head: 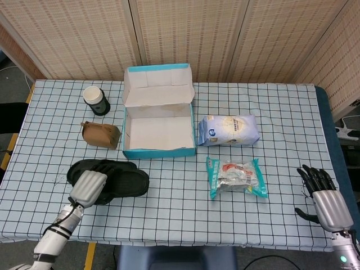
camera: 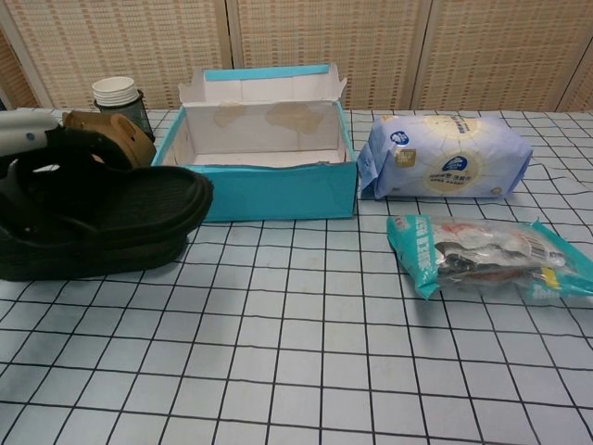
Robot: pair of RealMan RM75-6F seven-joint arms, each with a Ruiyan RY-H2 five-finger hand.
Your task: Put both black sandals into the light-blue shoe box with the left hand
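Gaping shoe box [head: 159, 133] holds nothing; sandal [head: 125, 182] outside.

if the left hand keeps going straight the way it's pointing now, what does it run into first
Probably the brown paper box. The left hand, gripping a black sandal, points up the table toward it, though its height above the table is unclear; the light-blue shoe box lies further right.

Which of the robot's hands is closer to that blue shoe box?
Left. The left hand holds a black sandal just front-left of the shoe box. The right hand rests at the table's far right edge, well beyond the snack packets.
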